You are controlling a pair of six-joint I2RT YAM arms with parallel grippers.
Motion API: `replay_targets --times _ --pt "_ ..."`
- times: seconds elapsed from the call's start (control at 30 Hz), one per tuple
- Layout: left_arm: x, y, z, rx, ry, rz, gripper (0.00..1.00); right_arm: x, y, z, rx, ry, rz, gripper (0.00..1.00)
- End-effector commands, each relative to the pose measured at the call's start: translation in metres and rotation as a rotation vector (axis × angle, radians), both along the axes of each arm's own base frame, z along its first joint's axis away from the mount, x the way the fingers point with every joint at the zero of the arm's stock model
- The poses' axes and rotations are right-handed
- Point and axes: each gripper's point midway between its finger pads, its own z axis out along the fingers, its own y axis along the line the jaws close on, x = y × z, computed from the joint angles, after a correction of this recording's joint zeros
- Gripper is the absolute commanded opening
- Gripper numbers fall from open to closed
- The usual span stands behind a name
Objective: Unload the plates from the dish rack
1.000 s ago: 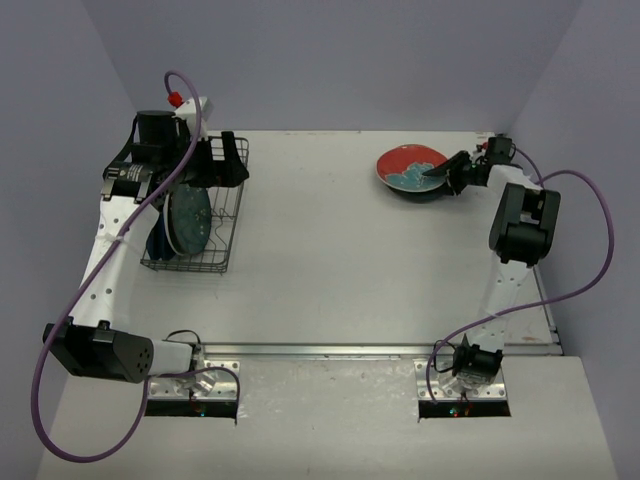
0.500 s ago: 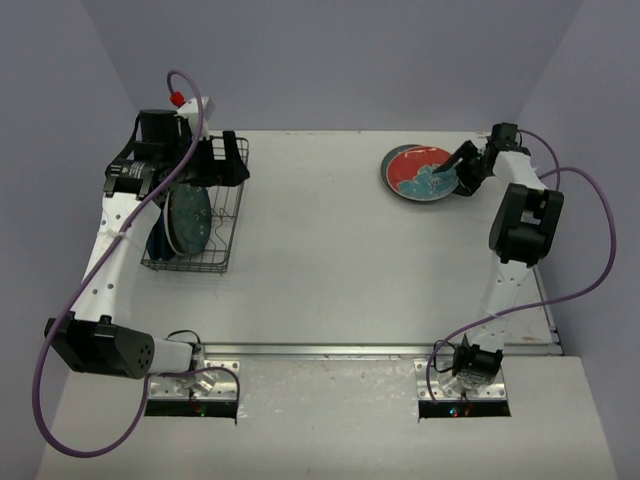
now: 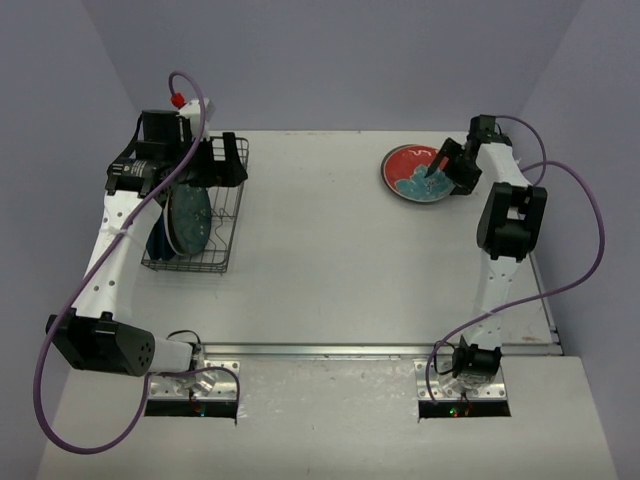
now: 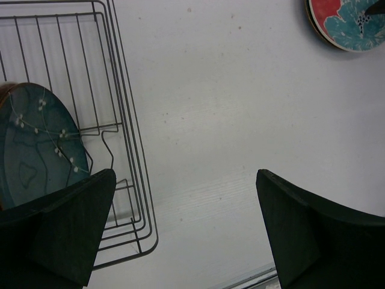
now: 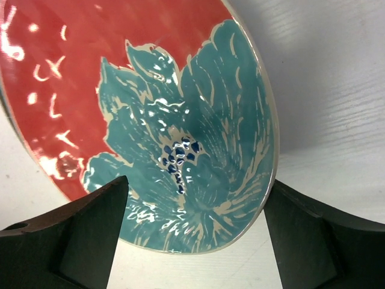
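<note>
The dark wire dish rack stands at the table's left and holds an upright dark teal plate with a dark blue plate behind it. The left wrist view shows the rack and the teal plate. My left gripper is open and empty above the rack's far end. A red plate with a teal flower lies on the table at the far right. My right gripper hovers open over its right edge, with the plate showing between the fingers.
The table's raised metal front edge runs between the arm bases. Purple cables loop beside both arms. Grey walls close off the back and both sides. The red plate also shows in the top right corner of the left wrist view.
My right gripper has turned above the red plate's right edge. The plate lies in nearly the same place. The left arm has barely moved.
</note>
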Motion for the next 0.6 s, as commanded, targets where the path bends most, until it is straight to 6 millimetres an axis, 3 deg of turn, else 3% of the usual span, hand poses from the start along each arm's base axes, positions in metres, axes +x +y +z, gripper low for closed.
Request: replay_targets --times 0.0,0.3,0.57 --pt "0.003 0.006 0.010 0.021 -0.038 0.011 1.00 0.020 -0.001 0.012 -0.060 -0.064 0.021 0.90" --pt "0.005 0.011 0.006 0.041 -0.035 0.037 1.00 0.025 -0.003 0.021 -0.158 -0.085 0.047 0.98" --pt "0.003 0.016 0.011 0.065 -0.041 0.050 1.00 0.037 0.018 0.016 -0.155 -0.119 0.116 0.99"
